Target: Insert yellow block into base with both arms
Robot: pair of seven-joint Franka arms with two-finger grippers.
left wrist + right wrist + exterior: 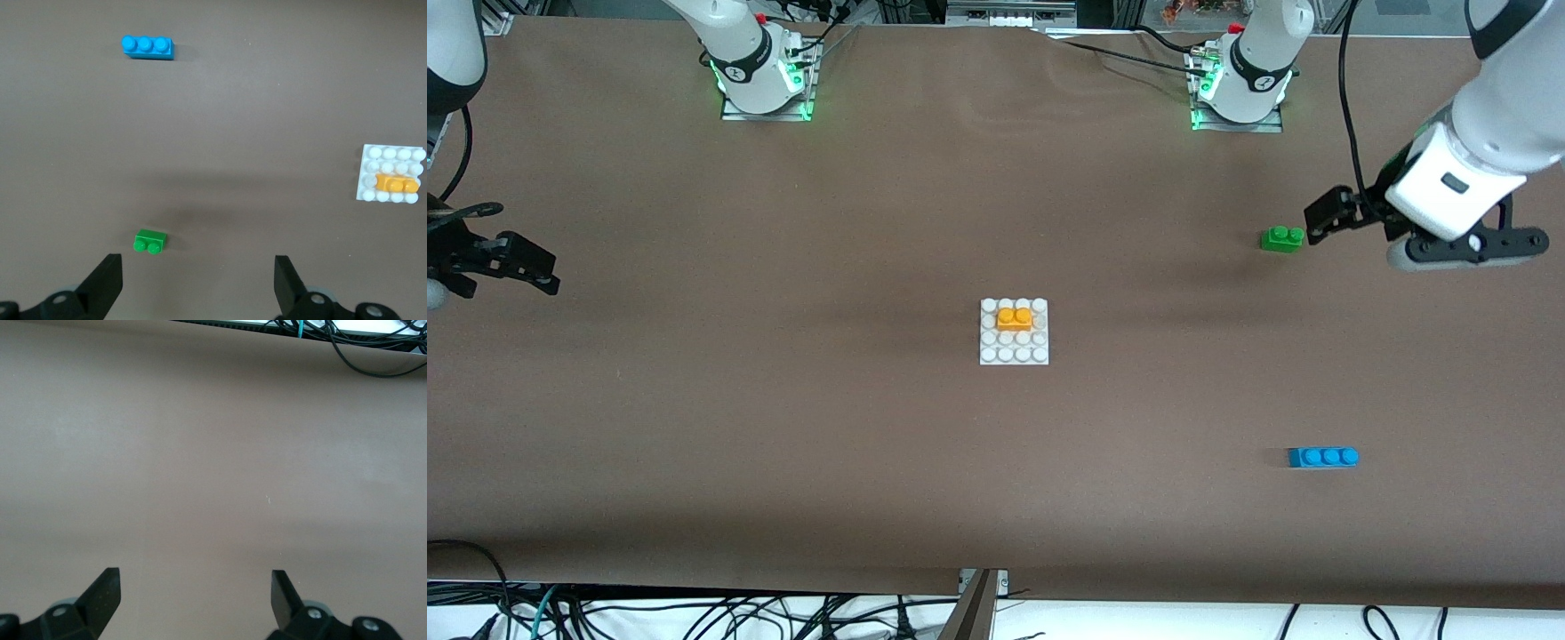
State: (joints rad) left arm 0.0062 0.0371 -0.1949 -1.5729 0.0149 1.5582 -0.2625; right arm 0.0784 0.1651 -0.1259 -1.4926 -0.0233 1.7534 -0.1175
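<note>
The yellow block sits on the white studded base at the middle of the table, in the base's second row from the robots. Both also show in the left wrist view, the block on the base. My left gripper is open and empty, up in the air beside the green brick at the left arm's end; its fingers stand wide apart. My right gripper is open and empty over bare table at the right arm's end.
A green two-stud brick lies just ahead of the left gripper. A blue three-stud brick lies nearer the front camera at the left arm's end, also in the left wrist view. Cables hang past the table edge.
</note>
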